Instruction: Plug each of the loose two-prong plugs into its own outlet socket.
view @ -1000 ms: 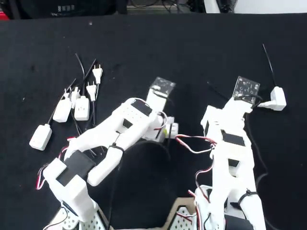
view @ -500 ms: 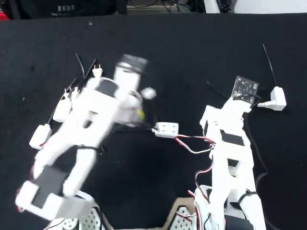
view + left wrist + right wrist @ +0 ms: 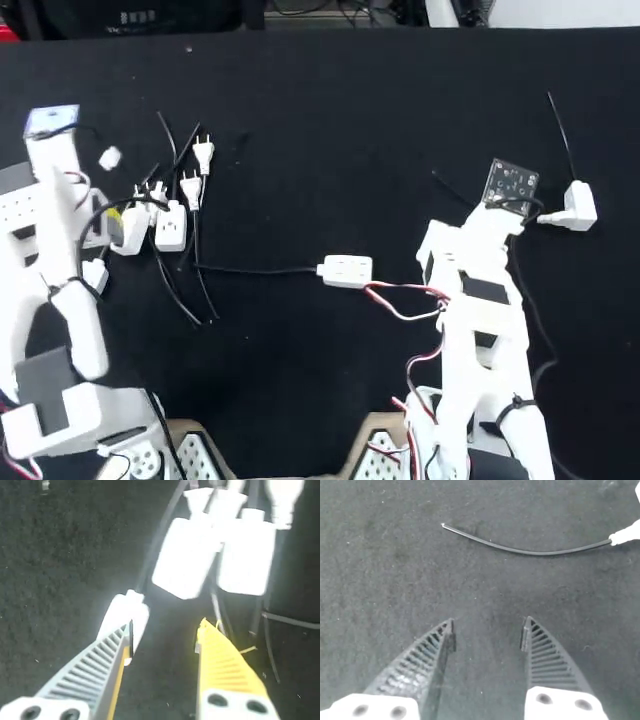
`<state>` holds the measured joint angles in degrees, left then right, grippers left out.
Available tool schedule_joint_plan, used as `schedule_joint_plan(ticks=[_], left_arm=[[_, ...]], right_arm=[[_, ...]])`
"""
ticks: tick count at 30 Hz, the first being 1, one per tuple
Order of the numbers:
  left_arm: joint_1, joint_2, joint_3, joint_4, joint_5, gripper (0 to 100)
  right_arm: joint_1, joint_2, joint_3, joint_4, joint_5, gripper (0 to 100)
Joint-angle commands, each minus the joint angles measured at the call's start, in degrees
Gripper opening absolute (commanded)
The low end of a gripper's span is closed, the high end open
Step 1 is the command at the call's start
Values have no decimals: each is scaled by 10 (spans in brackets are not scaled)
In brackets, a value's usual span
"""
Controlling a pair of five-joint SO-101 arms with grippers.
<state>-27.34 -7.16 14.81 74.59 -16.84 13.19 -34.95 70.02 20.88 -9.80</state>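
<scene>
The left gripper point(image 3: 165, 627) is being held open, with nothing between its jaws, over the cluster near the left edge of the bench point(image 3: 350, 110). A small white corded block point(image 3: 123, 616) is lying just beside its grey finger; whether it is a plug or a socket cannot be told. Two white outlet sockets point(image 3: 187, 562) are lying side by side beyond it. In the high view, loose two-prong plugs point(image 3: 203, 152) are lying just behind those sockets, towards the far edge. A further socket point(image 3: 346, 270) on a black cord point(image 3: 250, 269) is lying near the middle of the bench. The right gripper point(image 3: 489, 622) is likewise being held open over bare bench near the right edge, with another white socket block point(image 3: 577, 207) close by.

The plugs are being judged light, hard and smooth, their cords springy. Hold is best taken across the flat sides of the body, behind the prongs — never on the cord. So light a socket is likely to slide when pushed — bracing by the other gripper is being called for.
</scene>
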Motion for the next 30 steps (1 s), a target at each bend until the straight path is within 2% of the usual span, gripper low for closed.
schedule_joint_plan(ticks=[1, 8, 13, 19, 23, 30], left_arm=[[-9, 23, -35, -34, -9, 221], [60, 54, -52, -57, -4, 221], [127, 67, -95, -84, 65, 221], [175, 131, -111, -150, 90, 222], [184, 195, -133, -188, 149, 222], [200, 285, -216, -190, 250, 222]], right_arm=[[-6, -15, -38, 3, -4, 198], [-6, -15, -36, 1, -4, 198], [-6, -15, -36, 2, -4, 198], [-6, -15, -36, 0, -4, 198], [-6, -15, -36, 0, -4, 198], [-6, -15, -36, 0, -4, 198]])
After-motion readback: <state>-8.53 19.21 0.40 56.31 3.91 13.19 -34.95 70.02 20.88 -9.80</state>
